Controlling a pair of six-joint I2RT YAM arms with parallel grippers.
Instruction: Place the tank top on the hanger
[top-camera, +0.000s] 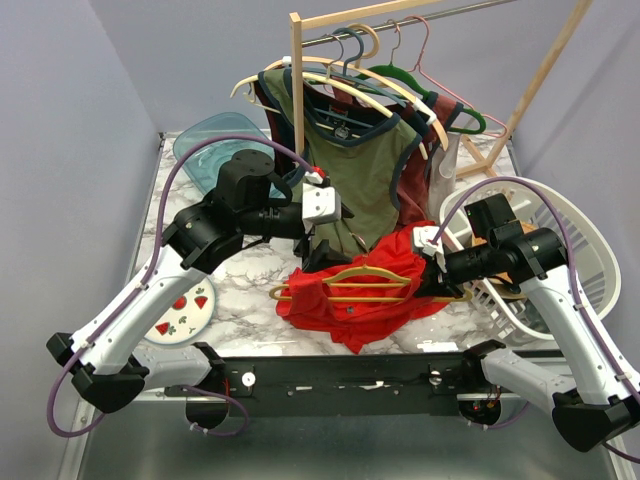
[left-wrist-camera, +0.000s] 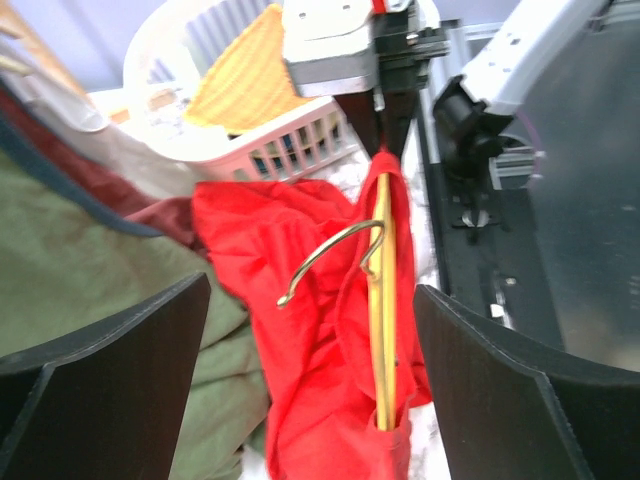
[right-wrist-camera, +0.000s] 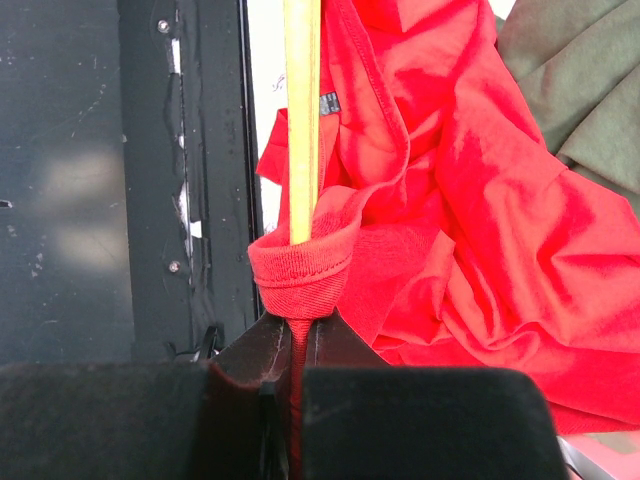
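Observation:
The bright red tank top (top-camera: 352, 305) lies crumpled on the marble table, with the mustard-yellow hanger (top-camera: 358, 285) lying across it. My left gripper (top-camera: 320, 255) hovers open above the tank top, near the hanger's hook. In the left wrist view its fingers (left-wrist-camera: 110, 365) stand wide apart around the tank top (left-wrist-camera: 300, 300), the hanger (left-wrist-camera: 385, 300) and its hook, touching neither. My right gripper (top-camera: 427, 283) is shut on a strap of the tank top (right-wrist-camera: 450, 200), which loops round the end of the hanger (right-wrist-camera: 302, 120).
An olive-green top (top-camera: 360, 170) and several hangers hang on a wooden rack (top-camera: 297, 90) right behind the work spot. A white laundry basket (top-camera: 560, 250) stands at the right. On the left are a teal container (top-camera: 215, 140) and a strawberry plate (top-camera: 180, 315).

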